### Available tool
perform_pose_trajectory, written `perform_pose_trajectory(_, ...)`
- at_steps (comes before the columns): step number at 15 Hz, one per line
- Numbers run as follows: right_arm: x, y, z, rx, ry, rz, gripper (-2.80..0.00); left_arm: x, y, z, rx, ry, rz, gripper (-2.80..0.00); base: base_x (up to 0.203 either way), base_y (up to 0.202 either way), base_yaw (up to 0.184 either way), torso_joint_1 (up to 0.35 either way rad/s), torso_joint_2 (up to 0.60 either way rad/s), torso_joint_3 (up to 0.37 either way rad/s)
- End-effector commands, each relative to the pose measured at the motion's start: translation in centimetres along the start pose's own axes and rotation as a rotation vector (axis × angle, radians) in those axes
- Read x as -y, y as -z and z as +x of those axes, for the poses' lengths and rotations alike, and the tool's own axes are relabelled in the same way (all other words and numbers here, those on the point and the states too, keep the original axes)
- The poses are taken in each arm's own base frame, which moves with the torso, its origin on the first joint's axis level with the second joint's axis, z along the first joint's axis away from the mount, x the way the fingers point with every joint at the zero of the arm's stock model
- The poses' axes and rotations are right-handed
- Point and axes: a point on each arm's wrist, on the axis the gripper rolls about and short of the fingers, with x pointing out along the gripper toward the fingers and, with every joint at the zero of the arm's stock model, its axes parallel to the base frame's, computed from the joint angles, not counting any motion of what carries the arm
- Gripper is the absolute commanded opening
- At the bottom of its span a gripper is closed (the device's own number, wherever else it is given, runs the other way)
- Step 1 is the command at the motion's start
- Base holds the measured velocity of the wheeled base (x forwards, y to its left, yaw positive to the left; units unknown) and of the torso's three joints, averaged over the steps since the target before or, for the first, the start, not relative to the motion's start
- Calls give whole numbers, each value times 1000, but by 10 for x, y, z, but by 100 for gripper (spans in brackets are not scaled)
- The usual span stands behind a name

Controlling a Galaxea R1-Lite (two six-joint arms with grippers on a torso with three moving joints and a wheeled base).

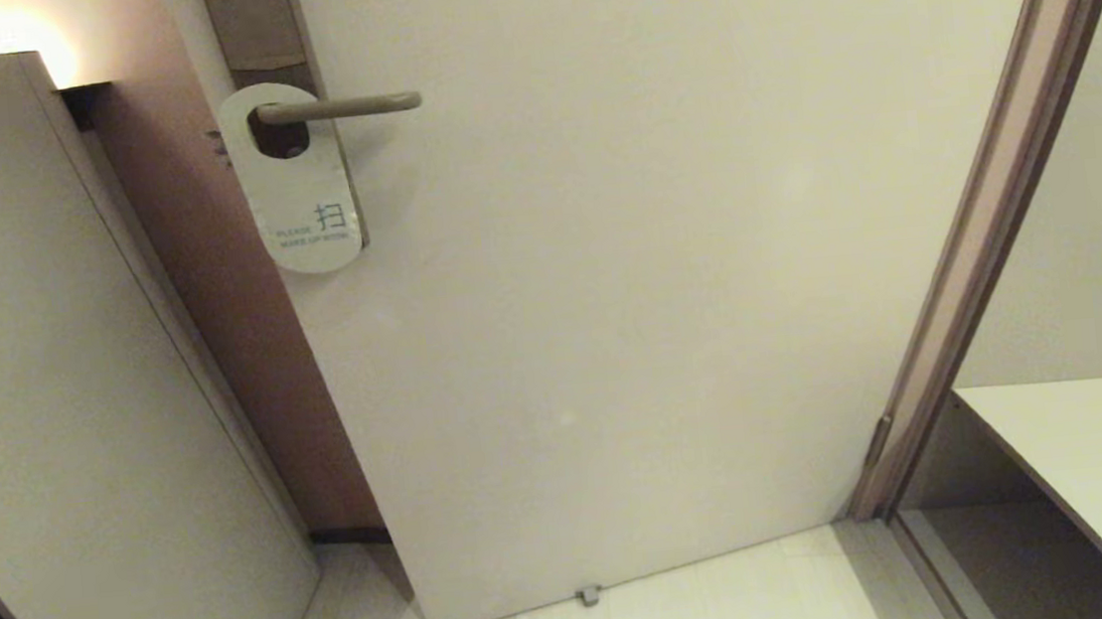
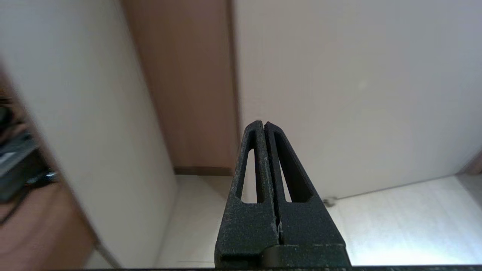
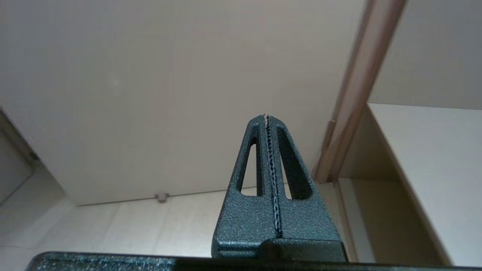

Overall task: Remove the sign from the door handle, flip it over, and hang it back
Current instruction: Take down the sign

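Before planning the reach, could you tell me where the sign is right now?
In the head view the sign hangs upper left on the door handle, white face outward, flat against the door beside its left edge.

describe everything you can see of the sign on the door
The sign is a flat, rounded white card, like thin plastic or card stock. It hangs by an oval hole near its top over the door handle, close to the tall plate. The white face shows, with a blue character and small "PLEASE MAKE UP ROOM" lettering near its lower end. It hangs slightly tilted against the door; no tool touches it.
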Motion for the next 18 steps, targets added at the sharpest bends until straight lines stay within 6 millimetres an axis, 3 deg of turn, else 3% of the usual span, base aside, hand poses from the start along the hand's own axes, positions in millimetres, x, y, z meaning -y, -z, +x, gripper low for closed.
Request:
perform_pose_trajectory(1,0,0,0,-1,1,0,-280,0,0,0,0,1,0,-280,0,185,0,2,0,1)
perform_pose_trajectory(14,0,0,0,-1,0,0,-280,0,0,0,0,1,-1,-280,0,192,0,2,3,2)
perform_pose_trajectory(18,0,0,0,-1,0,0,-280,0,0,0,0,1,-1,-280,0,50,-1,1,2,1)
